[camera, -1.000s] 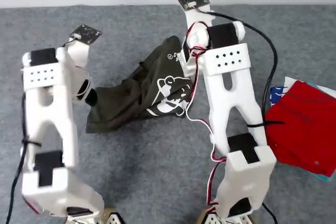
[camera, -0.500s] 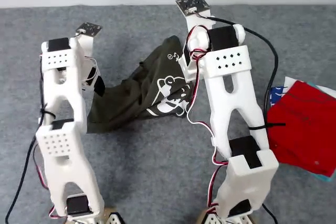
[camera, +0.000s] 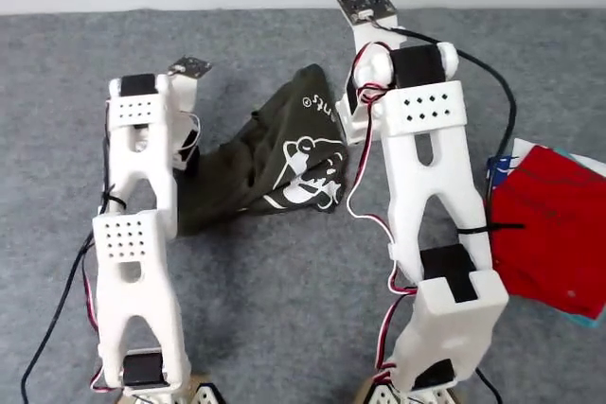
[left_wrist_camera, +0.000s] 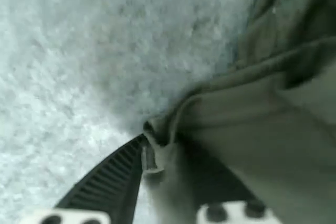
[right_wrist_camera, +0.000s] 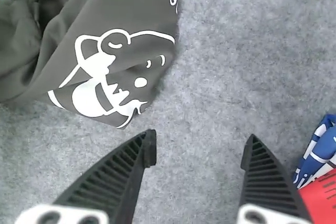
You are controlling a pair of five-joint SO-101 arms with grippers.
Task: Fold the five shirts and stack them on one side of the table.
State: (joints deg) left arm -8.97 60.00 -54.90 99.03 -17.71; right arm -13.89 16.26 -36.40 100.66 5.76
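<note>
Pinching a bunched fold at the rim of the dark olive shirt [camera: 270,153], the left hand [left_wrist_camera: 152,153] is clamping the cloth against its ribbed black finger [left_wrist_camera: 113,179]. Loose fabric is draping across the rest of that hand. From the high view, the left arm [camera: 142,186] is standing over the shirt's plain end, the end away from the white print [camera: 308,167].

The shirt is lying crumpled and unfolded on the grey desk [camera: 284,309] between the two arms, with the print facing up and one corner pointing toward the far side.

The right hand [right_wrist_camera: 198,153] is hovering with its fingers spread wide and gripping nothing. It is sitting over bare desk just beside the shirt's printed edge, apart from the cloth. The right arm [camera: 426,158] is reaching along that same printed side.

A red shirt [camera: 549,229] is lying flat, well apart from the olive shirt, on the far side of the right arm. It is resting on top of a blue-and-white shirt [camera: 499,169], whose corner is poking out on the side nearest the olive shirt.
</note>
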